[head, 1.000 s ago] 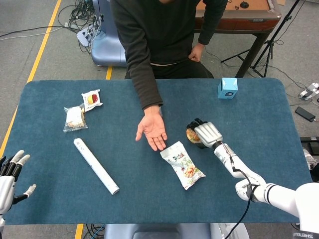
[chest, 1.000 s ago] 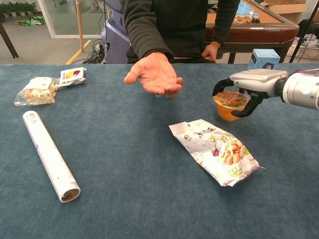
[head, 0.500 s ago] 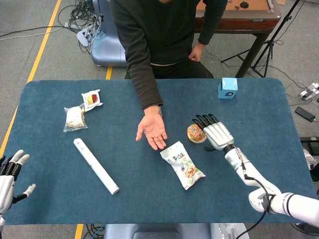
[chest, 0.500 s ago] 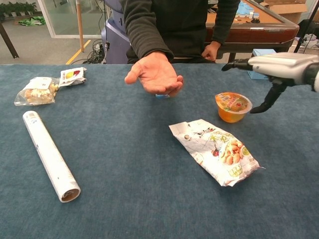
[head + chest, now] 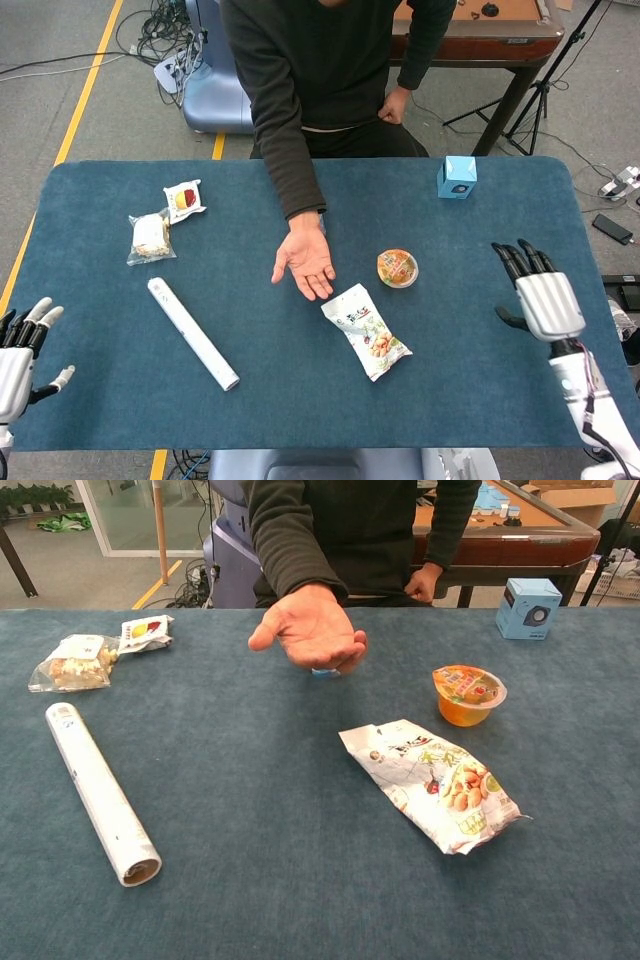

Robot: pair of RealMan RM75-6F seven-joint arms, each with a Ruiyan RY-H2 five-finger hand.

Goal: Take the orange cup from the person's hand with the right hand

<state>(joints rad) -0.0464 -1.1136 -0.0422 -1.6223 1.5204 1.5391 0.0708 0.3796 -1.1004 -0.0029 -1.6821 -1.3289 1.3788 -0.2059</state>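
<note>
The orange cup, sealed with a printed lid, stands upright on the blue table, right of centre. Nothing holds it. The person's hand lies palm up and empty to the cup's left. My right hand hovers open near the table's right edge, well clear of the cup, and only the head view shows it. At the lower left corner of the head view my left hand is open with nothing in it.
A snack bag lies just in front of the cup. A white roll lies at the left, with two small packets behind it. A blue box stands at the far right.
My right hand let go of the orange cup, opened, and drew back to the right, away from it. The cup stays on the table. The person's hand has not moved.
</note>
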